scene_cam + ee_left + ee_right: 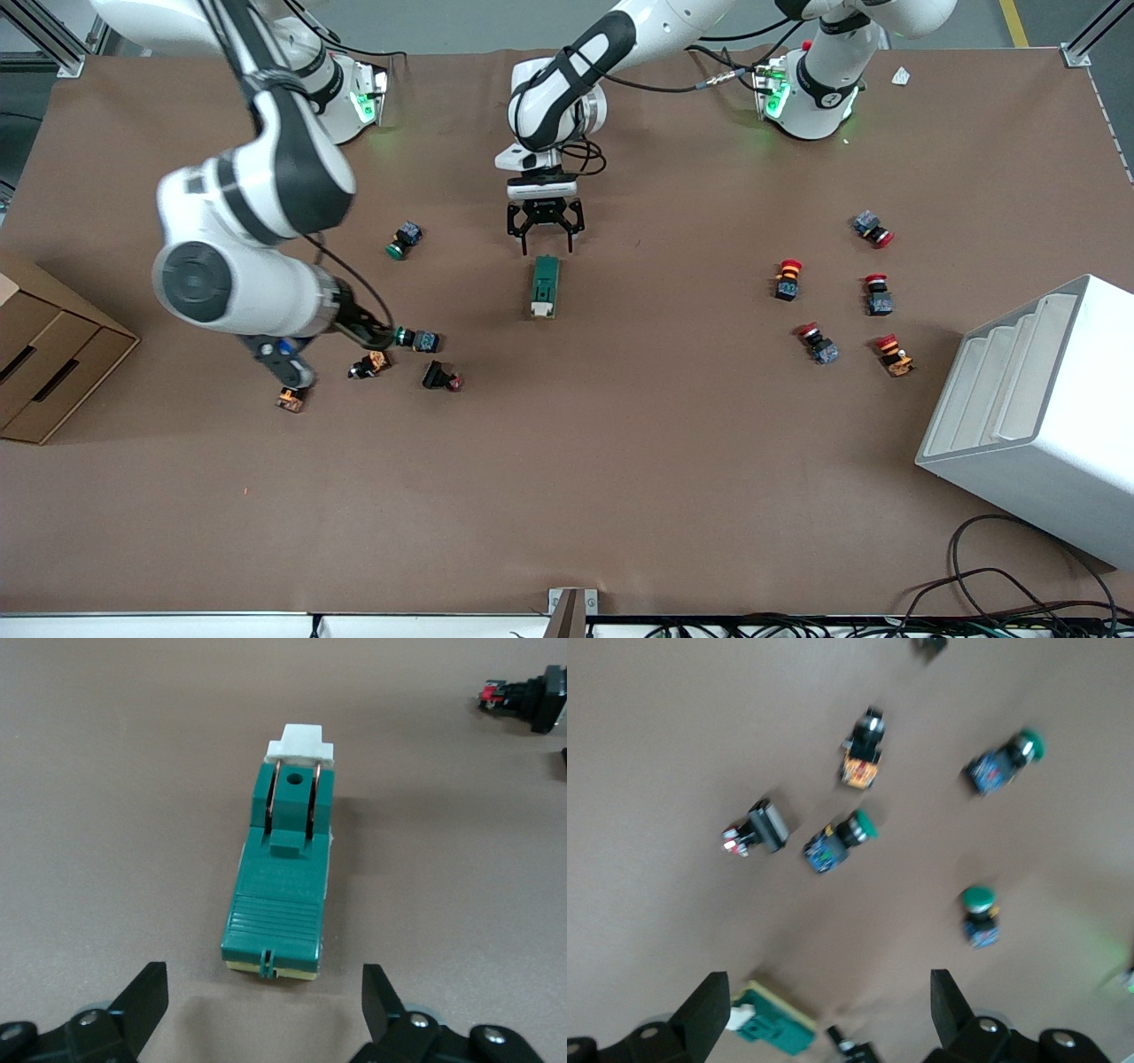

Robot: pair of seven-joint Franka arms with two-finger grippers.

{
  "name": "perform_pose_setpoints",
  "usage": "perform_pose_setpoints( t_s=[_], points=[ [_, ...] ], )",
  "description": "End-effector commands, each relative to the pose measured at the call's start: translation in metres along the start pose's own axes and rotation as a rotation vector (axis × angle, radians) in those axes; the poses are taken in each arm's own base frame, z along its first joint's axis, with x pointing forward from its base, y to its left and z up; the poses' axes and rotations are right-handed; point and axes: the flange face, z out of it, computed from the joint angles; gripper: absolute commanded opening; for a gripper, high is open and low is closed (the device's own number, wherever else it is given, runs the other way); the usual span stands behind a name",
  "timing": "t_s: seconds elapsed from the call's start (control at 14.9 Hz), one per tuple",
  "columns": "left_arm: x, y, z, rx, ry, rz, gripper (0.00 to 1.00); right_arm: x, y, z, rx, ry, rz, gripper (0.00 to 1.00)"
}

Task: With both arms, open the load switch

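The load switch [545,285] is a dark-green block lying flat mid-table, its white toggle [538,310] at the end nearer the front camera. My left gripper [544,232] hangs open just off the switch's other end, holding nothing. In the left wrist view the switch [283,868] lies ahead of the open left gripper [264,997], with the white toggle [301,742] at its far tip. My right gripper [285,368] hovers over a cluster of push buttons toward the right arm's end. In the right wrist view the right gripper [828,1010] is open and empty, and the switch [772,1020] shows far below.
Green-capped buttons [406,239] [418,339] and dark ones [441,377] [291,400] lie near the right gripper. Several red-capped buttons [788,278] lie toward the left arm's end. There, a white rack [1036,416] stands nearer the front camera. A cardboard box [44,354] sits at the right arm's end.
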Motion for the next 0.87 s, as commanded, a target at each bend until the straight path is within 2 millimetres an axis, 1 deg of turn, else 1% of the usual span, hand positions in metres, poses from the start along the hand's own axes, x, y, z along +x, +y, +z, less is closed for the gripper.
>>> perform_pose_setpoints(
  t_s=[0.0,0.07,0.13,0.27,0.33,0.47,0.6,0.74,0.8],
  points=[
    [-0.007,-0.004,0.003,-0.034,0.070,0.047,0.94,-0.024,-0.028,0.027,0.019,-0.010,0.167,1.00],
    [-0.010,-0.005,0.006,-0.046,0.083,0.069,0.95,-0.035,-0.038,0.040,0.023,-0.004,0.209,1.00],
    [-0.010,-0.004,0.007,-0.058,0.094,0.079,0.95,-0.051,-0.050,0.056,0.022,0.005,0.253,1.00],
    [-0.017,-0.006,0.012,-0.064,0.107,0.097,0.96,-0.070,-0.065,0.084,0.006,0.013,0.331,1.00],
    [-0.024,-0.010,0.018,-0.055,0.123,0.105,0.96,-0.076,-0.071,0.093,0.012,0.016,0.371,1.00],
    [-0.038,-0.013,0.027,-0.076,0.148,0.082,0.96,-0.096,-0.085,0.118,0.020,0.025,0.442,1.00],
    [-0.049,-0.015,0.030,-0.088,0.147,0.056,0.98,-0.105,-0.094,0.136,0.038,0.029,0.539,1.00],
    [-0.053,-0.016,0.028,-0.090,0.144,0.059,0.99,-0.120,-0.101,0.160,0.029,0.036,0.586,1.00],
    [-0.056,-0.017,0.030,-0.086,0.140,0.059,0.99,-0.123,-0.104,0.168,0.034,0.036,0.606,1.00]
  ],
)
